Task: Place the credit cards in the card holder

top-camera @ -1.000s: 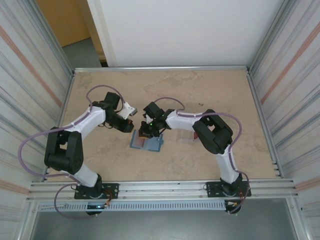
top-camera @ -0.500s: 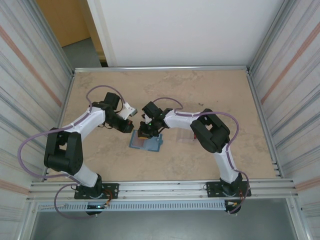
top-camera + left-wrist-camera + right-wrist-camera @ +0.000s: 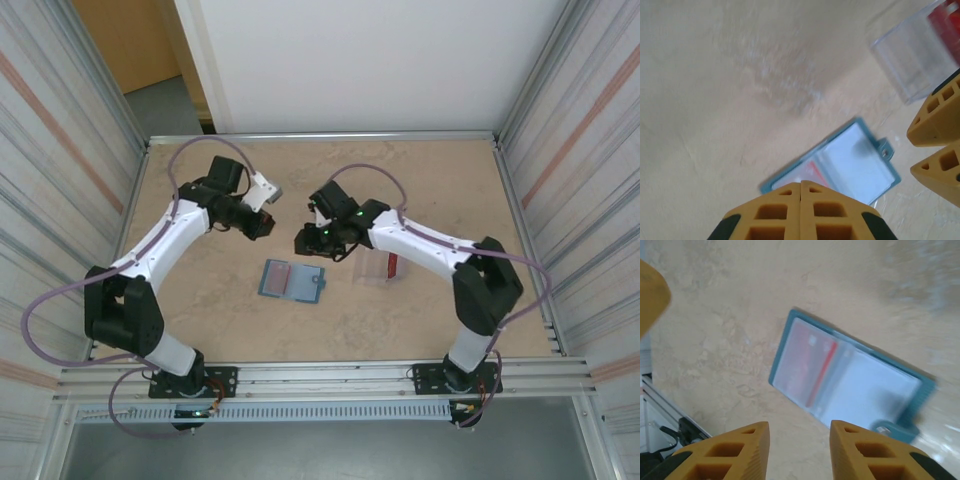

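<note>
From above, the right claw (image 3: 305, 243) has lifted off the card holder (image 3: 292, 281), where it was pressed down a second ago. It now hangs just past the holder's far edge. The left claw (image 3: 260, 224) has drawn back too, toward the far side. One card holder lies open and flat on the worktop (image 3: 200, 300) between the two arms. One clear case (image 3: 372, 270) sits near its right side, apart from it, with credit cards (image 3: 392, 265) showing red inside; how many I cannot tell.

In the left wrist view, the left claw (image 3: 800, 184) has its fingers pressed tight together with nothing between them. Beyond it the card holder (image 3: 855, 165) lies open, with one credit card (image 3: 814, 171) in the pocket nearer the claw. The clear case (image 3: 905, 60) is at the upper right, with the credit cards (image 3: 945, 20) a red blur inside it. The right claw (image 3: 912, 152) shows at the right edge with its jaws a little apart.

In the right wrist view, the right claw (image 3: 799, 432) stands at a narrow gap and is empty. It hangs above the open card holder (image 3: 865, 390), where one credit card (image 3: 805, 362) sits in the left pocket. The closing tab (image 3: 890, 430) is at the lower right.
</note>
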{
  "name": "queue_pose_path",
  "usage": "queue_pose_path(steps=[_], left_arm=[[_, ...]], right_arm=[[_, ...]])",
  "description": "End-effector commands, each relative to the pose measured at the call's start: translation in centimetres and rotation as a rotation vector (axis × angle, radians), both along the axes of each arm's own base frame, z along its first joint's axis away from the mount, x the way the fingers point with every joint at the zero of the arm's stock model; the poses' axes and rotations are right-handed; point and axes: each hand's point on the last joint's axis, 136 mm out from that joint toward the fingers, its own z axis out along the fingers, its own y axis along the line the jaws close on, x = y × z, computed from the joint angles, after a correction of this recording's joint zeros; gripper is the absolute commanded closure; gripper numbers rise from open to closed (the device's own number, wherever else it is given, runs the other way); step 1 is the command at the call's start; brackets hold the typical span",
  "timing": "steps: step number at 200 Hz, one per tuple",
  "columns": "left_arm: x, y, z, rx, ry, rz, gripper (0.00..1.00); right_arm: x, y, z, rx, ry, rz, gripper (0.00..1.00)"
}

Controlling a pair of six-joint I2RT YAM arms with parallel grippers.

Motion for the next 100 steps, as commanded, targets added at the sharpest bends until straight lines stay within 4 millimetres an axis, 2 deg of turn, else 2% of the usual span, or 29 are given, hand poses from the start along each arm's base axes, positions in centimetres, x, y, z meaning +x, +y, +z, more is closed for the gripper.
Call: queue_pose_path(steps=[1,29,57,100], left_arm=[[0.2,-1.8,1.7,-0.02,-0.025,-0.03,1.0],[0.9,-4.8,3.3,-0.075,-0.111,-0.087,1.0],[0.6,-8.6,4.1,-0.127,-0.127,-0.133,1.0],[-0.8,-13.7,2.7,-0.173,-0.052,-0.21,1.0]], right_arm=[[-0.4,-4.8,-0.1,-0.136,-0.022,-0.053,0.62],[-0.5,-8.5,1.0,-0.214,-0.089,-0.118,0.57],[-1.5,-12.1,0.8,-0.289,-0.073,-0.174,0.53],[-2.8,-18.0,0.6,-0.361,-0.056,-0.286,0.45]])
